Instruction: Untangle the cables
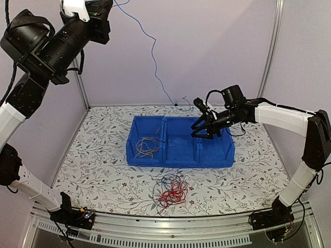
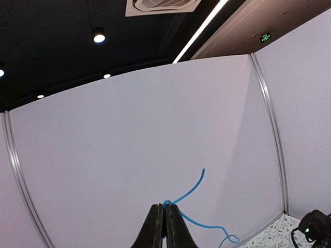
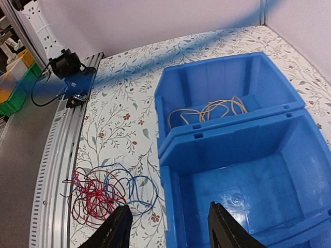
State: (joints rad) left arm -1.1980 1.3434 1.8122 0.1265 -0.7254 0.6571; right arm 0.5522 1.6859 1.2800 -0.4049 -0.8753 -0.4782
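Note:
A tangle of red and dark blue cables (image 1: pixel 170 188) lies on the floral table in front of the blue bins (image 1: pixel 227 157); it also shows in the right wrist view (image 3: pixel 98 192). Yellow-tan cables (image 1: pixel 147 147) lie in the left bin (image 3: pixel 207 110). My left gripper (image 2: pixel 165 214) is raised high and shut on one blue cable (image 2: pixel 194 187). That cable (image 1: pixel 153 51) hangs down to the table's back edge. In the top view the left fingertips are cut off by the top edge. My right gripper (image 1: pixel 203 130) is open and empty above the middle bin (image 3: pixel 170 230).
The three blue bins stand side by side mid-table; the middle bin (image 3: pixel 248 181) holds nothing. The left arm's base with its wiring (image 1: pixel 77 214) sits at the near left rail (image 3: pixel 70 67). Booth walls and posts (image 1: pixel 271 46) close the back and sides.

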